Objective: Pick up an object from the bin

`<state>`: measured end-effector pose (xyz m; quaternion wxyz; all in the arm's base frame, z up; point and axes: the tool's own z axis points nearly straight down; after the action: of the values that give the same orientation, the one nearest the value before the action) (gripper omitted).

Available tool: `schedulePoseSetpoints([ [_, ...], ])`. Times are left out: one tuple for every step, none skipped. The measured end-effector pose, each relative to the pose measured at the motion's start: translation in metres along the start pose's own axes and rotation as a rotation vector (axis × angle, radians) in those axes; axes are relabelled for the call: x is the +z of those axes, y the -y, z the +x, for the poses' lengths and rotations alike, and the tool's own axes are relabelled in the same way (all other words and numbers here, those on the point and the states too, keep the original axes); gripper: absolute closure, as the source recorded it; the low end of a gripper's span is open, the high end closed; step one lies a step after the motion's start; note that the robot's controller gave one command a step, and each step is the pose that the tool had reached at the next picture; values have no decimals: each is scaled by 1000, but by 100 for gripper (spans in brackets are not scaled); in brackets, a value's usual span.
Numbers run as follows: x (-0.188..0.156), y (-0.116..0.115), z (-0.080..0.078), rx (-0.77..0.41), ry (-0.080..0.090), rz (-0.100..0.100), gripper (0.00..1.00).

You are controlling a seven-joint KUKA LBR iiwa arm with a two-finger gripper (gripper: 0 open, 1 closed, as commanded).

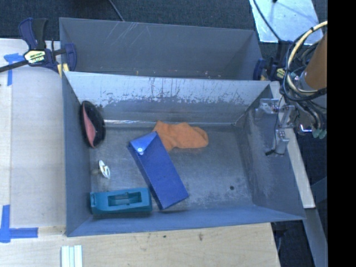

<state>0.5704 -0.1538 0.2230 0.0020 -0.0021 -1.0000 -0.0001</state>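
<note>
box (pixel 159 174) lies between cloth (pixel 181 136) (behind) and tape dispenser (pixel 120 201).

Blue rect. cardboard box (pixel 159 175) lies diagonal mid-view, its upper end touching a crumpled orange cloth (pixel 182 136). Teal plastic block w/ recessed top (pixel 120 201) sits just beside the box's lower end, view's left. Small silver metal bit (pixel 104 170) lies above the block. Black oval item w/ pink face (pixel 92 124) stands tilted, further left.

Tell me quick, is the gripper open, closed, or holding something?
Gripper: cannot be told; it hangs by the bin's right wall.
</note>
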Motion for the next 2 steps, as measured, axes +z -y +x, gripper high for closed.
schedulePoseSetpoints([
  [-5, -1, -1, -3, 6, 1, 0],
  [43, -30, -12, 35, 15, 3, 0],
])
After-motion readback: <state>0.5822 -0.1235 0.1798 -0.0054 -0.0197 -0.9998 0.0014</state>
